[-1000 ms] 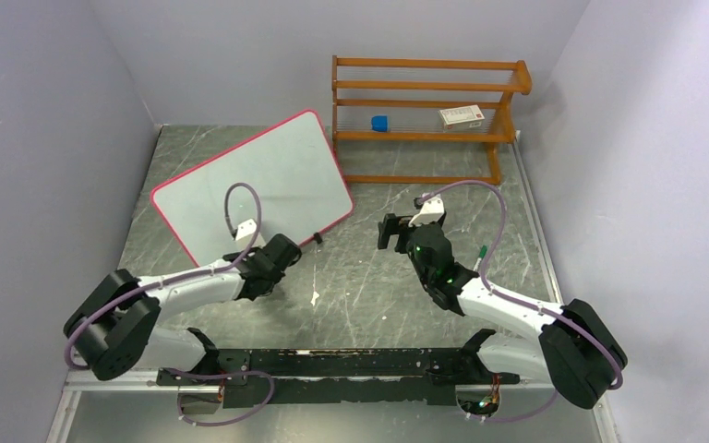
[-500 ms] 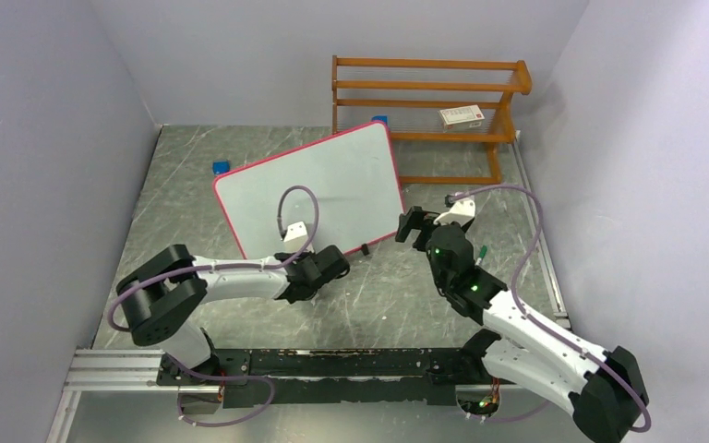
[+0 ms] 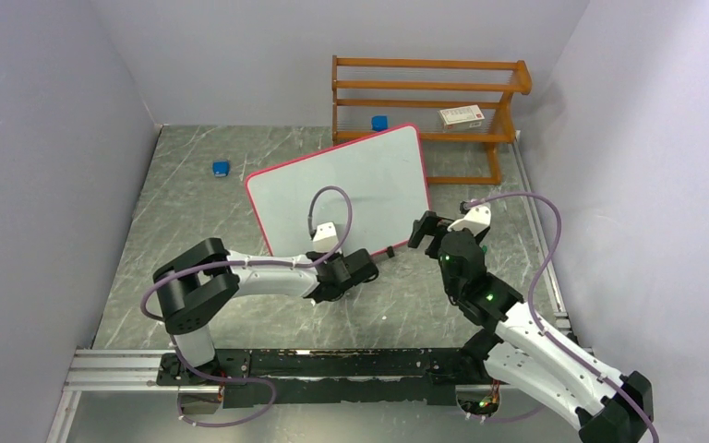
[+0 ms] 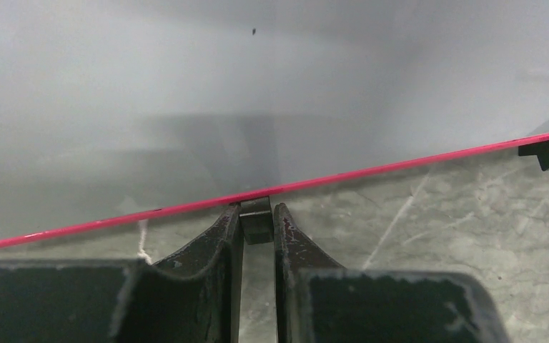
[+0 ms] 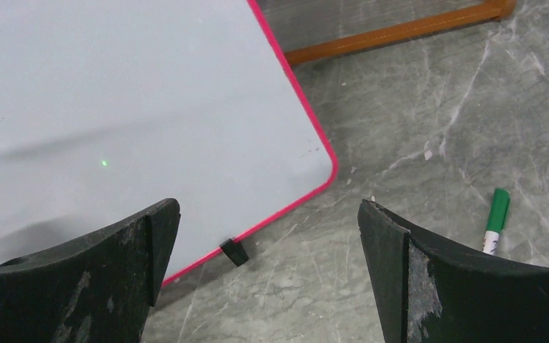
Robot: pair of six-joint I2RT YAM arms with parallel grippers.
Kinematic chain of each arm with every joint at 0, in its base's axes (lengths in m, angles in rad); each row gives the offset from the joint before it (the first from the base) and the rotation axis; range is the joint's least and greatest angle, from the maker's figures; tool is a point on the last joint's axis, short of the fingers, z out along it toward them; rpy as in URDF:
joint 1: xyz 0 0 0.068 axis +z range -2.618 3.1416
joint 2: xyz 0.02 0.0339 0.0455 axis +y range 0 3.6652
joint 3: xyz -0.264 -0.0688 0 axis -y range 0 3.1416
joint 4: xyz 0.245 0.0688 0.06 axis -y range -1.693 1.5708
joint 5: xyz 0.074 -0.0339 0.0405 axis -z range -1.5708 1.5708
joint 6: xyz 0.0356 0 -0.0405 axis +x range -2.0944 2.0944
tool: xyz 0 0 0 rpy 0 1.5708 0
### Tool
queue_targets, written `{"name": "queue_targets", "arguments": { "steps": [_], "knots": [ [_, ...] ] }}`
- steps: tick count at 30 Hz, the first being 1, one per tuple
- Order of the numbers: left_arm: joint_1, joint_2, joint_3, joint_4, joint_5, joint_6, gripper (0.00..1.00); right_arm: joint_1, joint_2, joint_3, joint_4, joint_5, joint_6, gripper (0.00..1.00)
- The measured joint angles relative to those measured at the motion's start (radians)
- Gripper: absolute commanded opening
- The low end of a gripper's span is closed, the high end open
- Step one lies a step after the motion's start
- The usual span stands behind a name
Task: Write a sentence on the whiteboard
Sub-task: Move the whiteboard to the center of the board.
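Observation:
The whiteboard (image 3: 342,185), white with a thin pink-red frame, stands leaning back on the table in front of the rack. My left gripper (image 3: 366,265) is at its near edge and is shut on one small black foot (image 4: 256,223) under the frame. The board fills the upper part of the left wrist view (image 4: 257,93). My right gripper (image 3: 422,229) is open and empty, hovering by the board's near right corner (image 5: 325,161). A second black foot (image 5: 234,251) shows between its fingers. A green marker (image 5: 497,218) lies on the table to its right.
A wooden rack (image 3: 425,101) stands at the back, holding a blue block (image 3: 379,122) and a white box (image 3: 462,115). Another blue block (image 3: 221,167) lies on the table at the back left. Grey walls close both sides.
The whiteboard has slid to the right across the table, with my left gripper holding its near edge. My right arm has moved up and slightly to the right, beside the board's corner.

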Motion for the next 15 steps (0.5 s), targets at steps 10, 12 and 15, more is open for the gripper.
{"name": "queue_targets", "arguments": {
  "steps": [10, 12, 15],
  "knots": [
    [-0.054, 0.020, 0.029, -0.014, 0.002, -0.028, 0.17, 0.000, -0.012, 0.015, -0.045, 0.008, 0.013, 1.00],
    [-0.059, 0.020, 0.033, -0.023, 0.003, -0.032, 0.25, 0.000, -0.013, 0.019, -0.050, 0.010, 0.013, 1.00],
    [-0.067, 0.020, 0.040, -0.038, 0.013, -0.035, 0.38, 0.000, -0.015, 0.031, -0.061, 0.010, 0.013, 1.00]
  ]
}}
